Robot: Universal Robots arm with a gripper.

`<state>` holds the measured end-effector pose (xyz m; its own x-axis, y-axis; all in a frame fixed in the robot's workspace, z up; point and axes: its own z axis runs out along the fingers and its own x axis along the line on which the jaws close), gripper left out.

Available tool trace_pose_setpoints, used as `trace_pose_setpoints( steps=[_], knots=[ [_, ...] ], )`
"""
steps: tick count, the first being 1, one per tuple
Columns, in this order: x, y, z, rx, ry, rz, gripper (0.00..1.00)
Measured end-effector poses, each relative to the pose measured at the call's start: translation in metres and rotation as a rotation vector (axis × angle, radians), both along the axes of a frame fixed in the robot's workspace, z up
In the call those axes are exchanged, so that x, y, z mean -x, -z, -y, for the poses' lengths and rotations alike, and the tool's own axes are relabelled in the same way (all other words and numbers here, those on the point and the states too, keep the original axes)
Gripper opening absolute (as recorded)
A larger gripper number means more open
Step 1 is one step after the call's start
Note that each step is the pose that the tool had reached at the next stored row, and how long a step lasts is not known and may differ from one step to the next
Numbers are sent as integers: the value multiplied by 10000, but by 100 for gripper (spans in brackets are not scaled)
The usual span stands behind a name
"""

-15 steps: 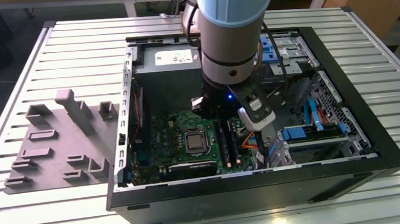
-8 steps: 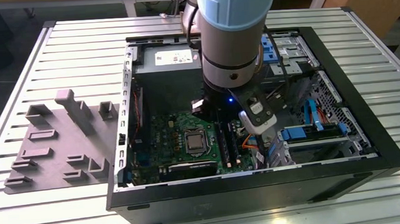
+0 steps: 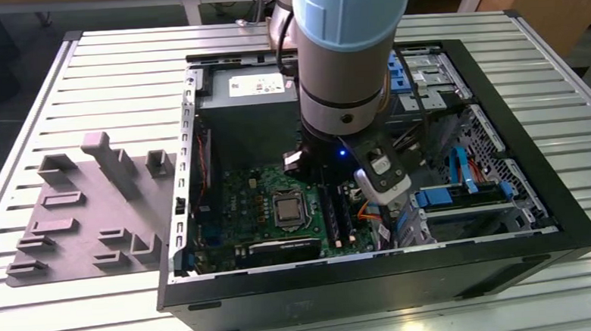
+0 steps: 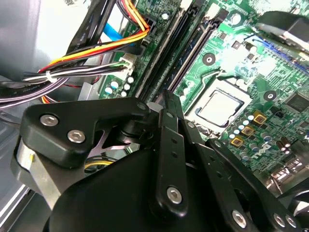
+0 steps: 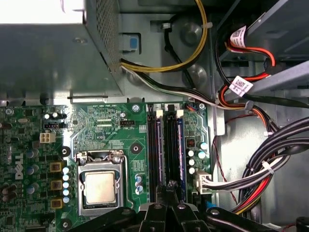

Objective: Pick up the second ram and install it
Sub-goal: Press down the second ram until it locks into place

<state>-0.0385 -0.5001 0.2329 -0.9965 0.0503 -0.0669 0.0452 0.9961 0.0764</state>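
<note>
My gripper (image 3: 378, 185) reaches down inside the open computer case (image 3: 542, 232), over the memory slots beside the processor socket (image 5: 100, 186). In both wrist views its black fingers (image 4: 166, 99) are pressed together, and I see nothing between the tips. A long thin dark stick, the second ram (image 5: 171, 145), stands in the slot in line with the fingertips (image 5: 170, 186). In the second wrist view it runs away from the tips (image 4: 191, 53). I cannot tell whether the fingers touch it.
Bundled cables (image 5: 270, 164) crowd the side of the slots nearest the drive bays. The power supply (image 5: 53, 53) sits past the motherboard (image 3: 277, 212). A grey moulded tray (image 3: 86, 214) lies outside the case at the exterior view's left, on the slatted table (image 3: 87, 62).
</note>
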Motion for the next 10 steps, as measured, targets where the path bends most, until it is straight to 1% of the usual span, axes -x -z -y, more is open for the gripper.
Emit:
trace_pose_setpoints(
  steps=[2,10],
  knots=[
    [0,1,10,-1,0,1,11],
    [0,0,16,0,0,0,11]
  ],
)
